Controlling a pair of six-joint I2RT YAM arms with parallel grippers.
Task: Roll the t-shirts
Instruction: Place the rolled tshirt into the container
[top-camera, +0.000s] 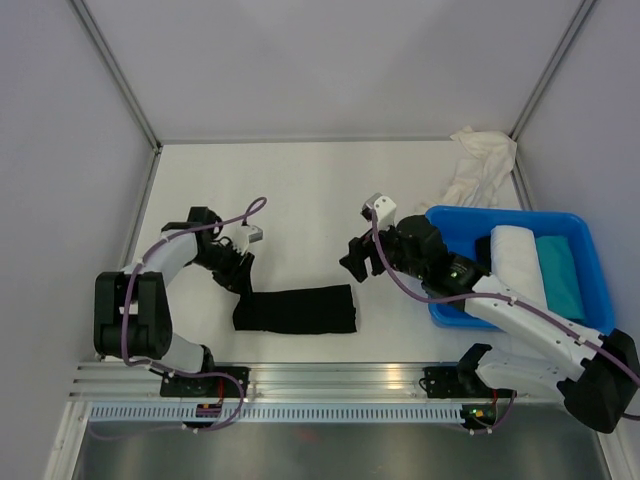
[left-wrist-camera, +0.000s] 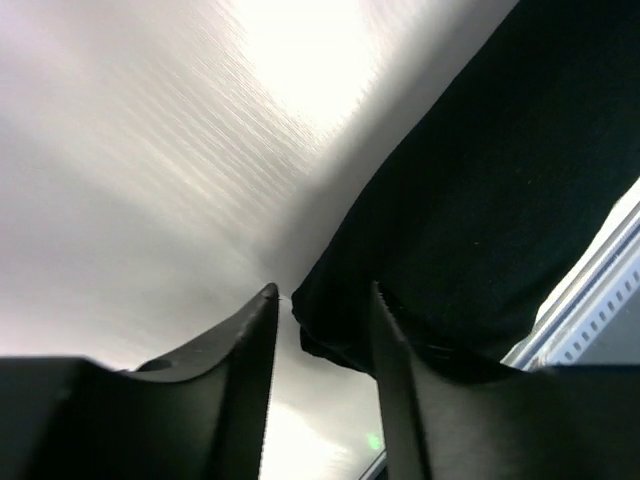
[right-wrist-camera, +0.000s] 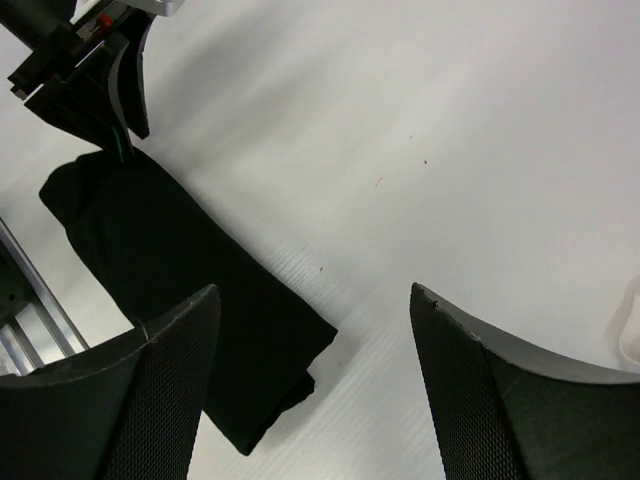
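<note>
A black t-shirt (top-camera: 296, 310) lies folded into a narrow strip near the table's front edge. My left gripper (top-camera: 238, 275) hovers at the strip's left end. Its jaws stand apart in the left wrist view (left-wrist-camera: 323, 290), with a corner of the black cloth (left-wrist-camera: 480, 180) between them. My right gripper (top-camera: 352, 265) is open wide high above the table, near the strip's right end. Nothing lies between its fingers (right-wrist-camera: 312, 290), and the cloth's end (right-wrist-camera: 170, 250) shows beside the left one. A rolled cream-white tee (top-camera: 515, 260) and a teal tee (top-camera: 560, 275) lie in the tub.
The blue tub (top-camera: 455, 220) stands at the right, under my right arm. A crumpled white cloth (top-camera: 480, 165) lies at the back right corner. Walls enclose the table on three sides, and a metal rail (top-camera: 330, 375) runs along the front edge.
</note>
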